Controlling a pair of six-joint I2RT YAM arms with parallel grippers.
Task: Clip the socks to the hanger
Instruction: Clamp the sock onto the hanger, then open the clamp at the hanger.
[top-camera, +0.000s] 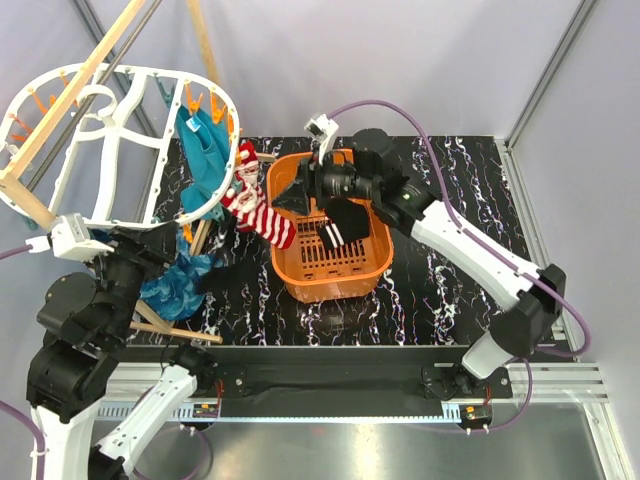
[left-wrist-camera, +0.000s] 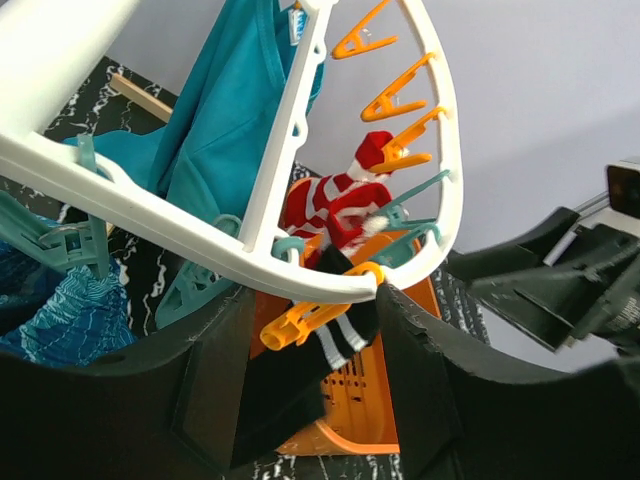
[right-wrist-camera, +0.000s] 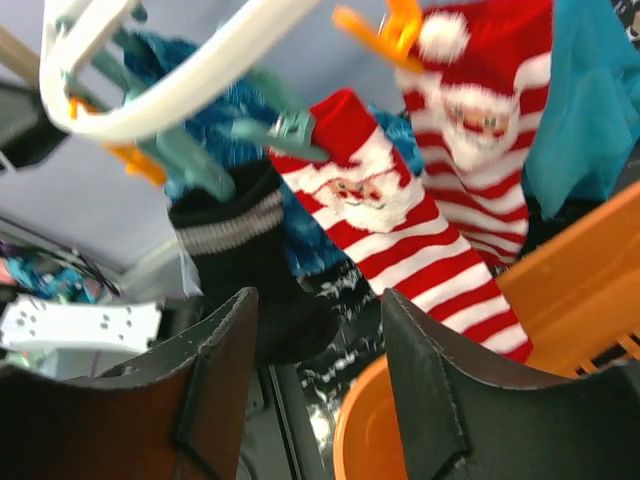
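Two red-and-white striped socks (top-camera: 265, 215) are being held by pegs on the white hanger (top-camera: 150, 71), which is being suspended over the desk's far left corner. A black sock (left-wrist-camera: 335, 345) is being hung from an orange peg (left-wrist-camera: 300, 318) between the spread fingers of the left gripper (left-wrist-camera: 313, 300). The right gripper (right-wrist-camera: 320, 300) is being held spread and empty beside the socks, above the orange basket (top-camera: 330, 282). Open room is being left along the right edge of the black marbled desk (top-camera: 450, 180), which is being enclosed by grey walls.

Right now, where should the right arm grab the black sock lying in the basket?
Take the black sock at its white-striped cuff, jaws coming straight down. It seems to lie flat in the orange basket, whose walls would block a side approach.
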